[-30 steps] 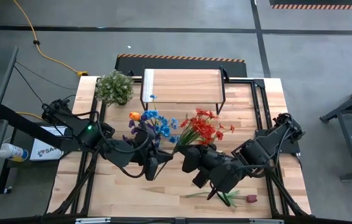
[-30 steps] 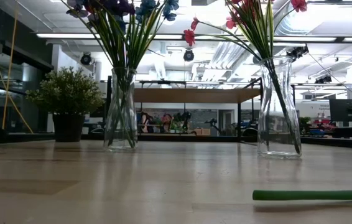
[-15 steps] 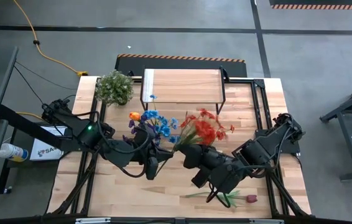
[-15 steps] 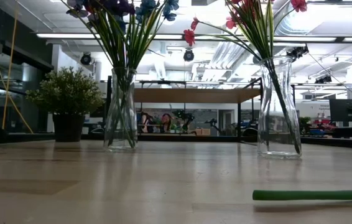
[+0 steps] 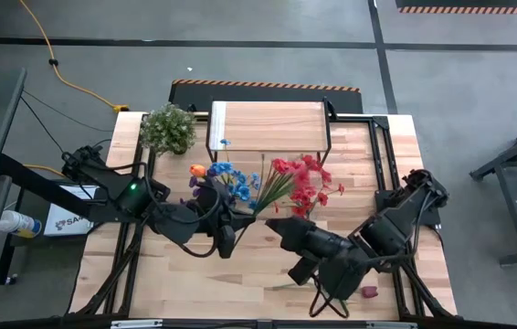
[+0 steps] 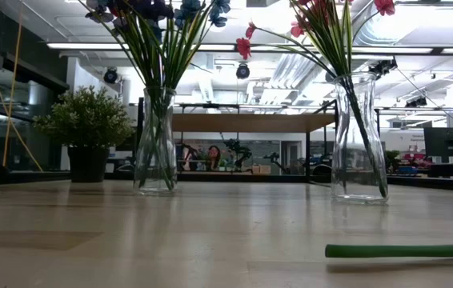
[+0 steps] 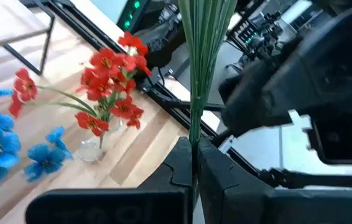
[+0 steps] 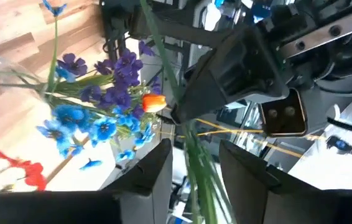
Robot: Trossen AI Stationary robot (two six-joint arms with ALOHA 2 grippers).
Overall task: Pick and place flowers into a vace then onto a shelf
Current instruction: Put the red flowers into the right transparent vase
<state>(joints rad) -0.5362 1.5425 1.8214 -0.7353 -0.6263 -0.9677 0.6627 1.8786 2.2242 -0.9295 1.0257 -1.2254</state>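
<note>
A loose green stem (image 6: 402, 250) lies nearest on the table (image 6: 170, 240) in the low view; from above it sits at about 5 o'clock, ending in a dark red bloom (image 5: 368, 292).

The low view hides both arms. The high view shows them meeting mid-table, the right gripper (image 5: 275, 222) at 6 o'clock of the red flowers (image 5: 302, 183) and the left gripper (image 5: 231, 228) at 6 o'clock of the blue and purple flowers (image 5: 226, 181).

The wrist views show the grip. The left gripper is clamped on a bundle of green stems (image 7: 196, 68). The right gripper's fingers (image 8: 148, 171) stand apart with stems (image 8: 191, 149) running between them.

Two glass vases (image 6: 156, 144) stand upright and well apart in the low view, the right one (image 6: 358, 140) holding the red flowers.

Farther back stands the shelf (image 5: 266, 126) at 12 o'clock, a single blue flower from the vase in front of its top, with a bushy plant (image 5: 168, 128) at its 9 o'clock.
</note>
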